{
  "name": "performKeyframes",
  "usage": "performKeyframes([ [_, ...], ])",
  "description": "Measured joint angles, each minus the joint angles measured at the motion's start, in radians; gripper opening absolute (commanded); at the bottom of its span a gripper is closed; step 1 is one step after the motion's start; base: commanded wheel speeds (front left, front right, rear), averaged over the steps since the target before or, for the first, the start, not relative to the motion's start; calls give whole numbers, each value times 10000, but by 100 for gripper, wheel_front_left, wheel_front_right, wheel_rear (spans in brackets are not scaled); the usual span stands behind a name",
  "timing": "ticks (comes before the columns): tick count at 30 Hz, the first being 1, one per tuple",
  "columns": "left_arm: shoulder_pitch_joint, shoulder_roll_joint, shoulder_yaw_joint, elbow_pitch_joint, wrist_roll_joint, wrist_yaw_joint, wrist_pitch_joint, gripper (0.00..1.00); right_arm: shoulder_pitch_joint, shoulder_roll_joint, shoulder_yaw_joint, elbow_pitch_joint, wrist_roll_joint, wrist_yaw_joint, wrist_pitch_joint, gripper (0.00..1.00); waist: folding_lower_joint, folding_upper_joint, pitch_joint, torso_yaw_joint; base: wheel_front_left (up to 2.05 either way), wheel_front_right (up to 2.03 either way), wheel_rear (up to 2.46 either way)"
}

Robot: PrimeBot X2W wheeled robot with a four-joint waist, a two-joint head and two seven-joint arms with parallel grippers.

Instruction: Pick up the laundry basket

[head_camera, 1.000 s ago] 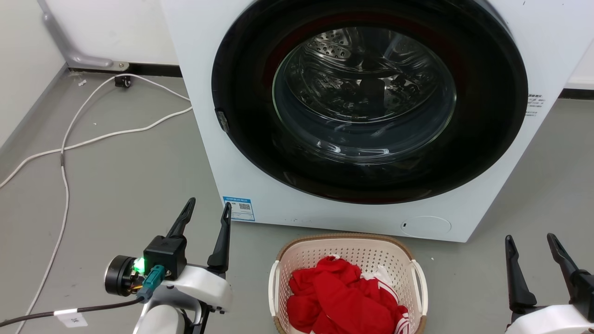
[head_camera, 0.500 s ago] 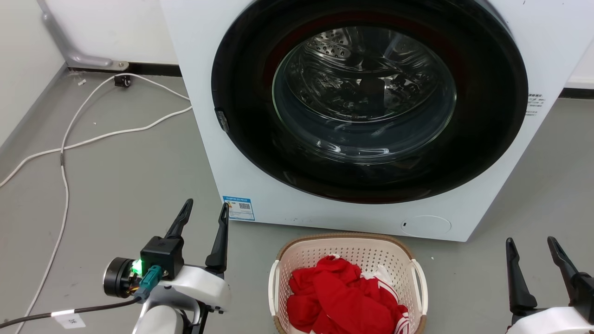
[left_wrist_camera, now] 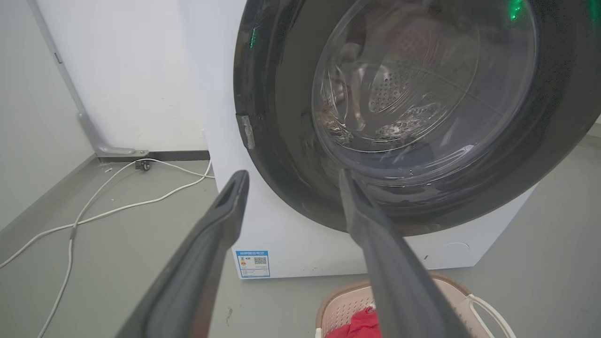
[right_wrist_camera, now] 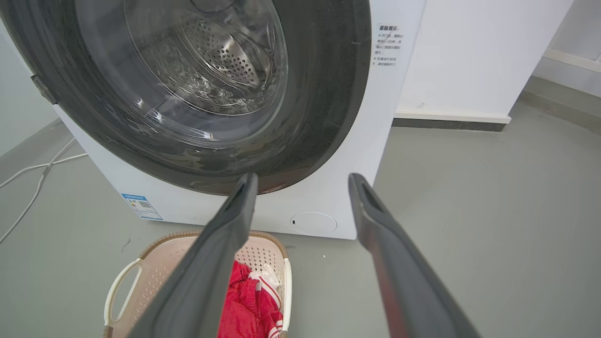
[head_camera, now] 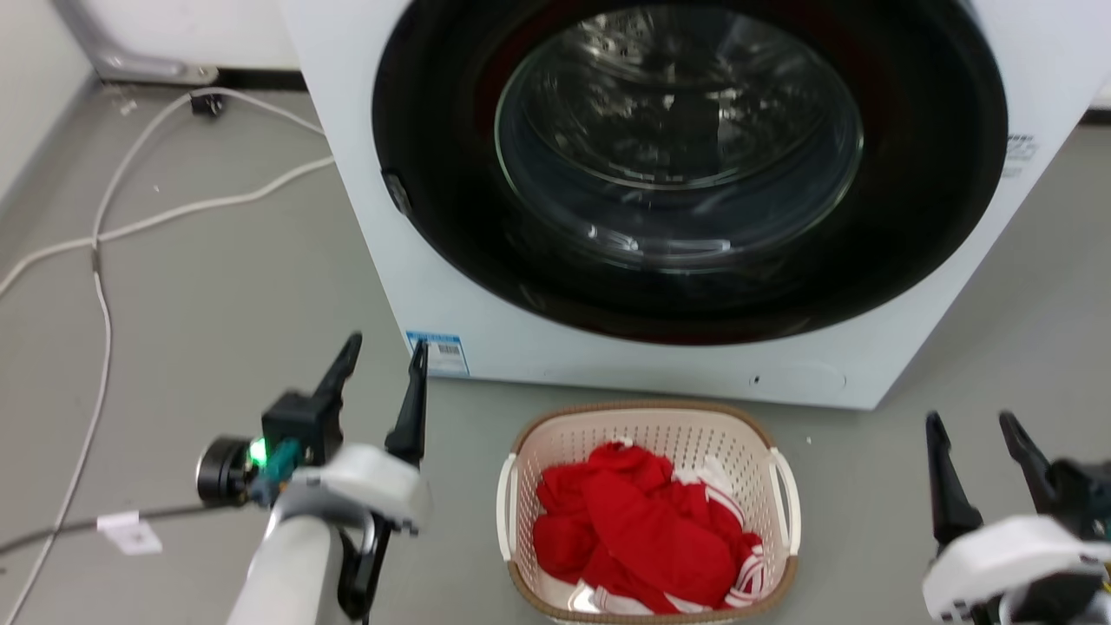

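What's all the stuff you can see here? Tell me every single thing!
washing machine: one, white, behind the basket
door: one, dark round glass, shut, on the machine's front
laundry basket: one, cream and brown, on the grey floor in front of the machine
clothes: one heap, red with white stripes, inside the basket
sticker: one, blue, low on the machine's front
cables: two strands, white, on the floor left of the machine
left gripper: one, dark, open, left of the basket
right gripper: one, dark, open, right of the basket
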Motion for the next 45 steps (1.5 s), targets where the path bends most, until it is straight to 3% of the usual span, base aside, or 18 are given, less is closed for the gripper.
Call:
performKeyframes([
  [15, -3185, 393, -681, 2984, -1419, -245, 901, 100, -3229, 0, 857, 2414, -253, 0, 1797, 100, 1, 0, 2474, -411, 0, 0, 0],
  [29, -5373, 1149, -3223, 5296, -4100, -259, 2635, 100, -6541, 2, 1622, 6706, -31, 0, 2364, 100, 2, 0, 4911, -959, 0, 0, 0],
  [45, -6835, 1797, -5375, 6100, -6485, -259, 4479, 100, -9662, 4, 2297, 10657, 196, 0, 2336, 100, 1, 0, 6870, -1277, 0, 0, 0],
])
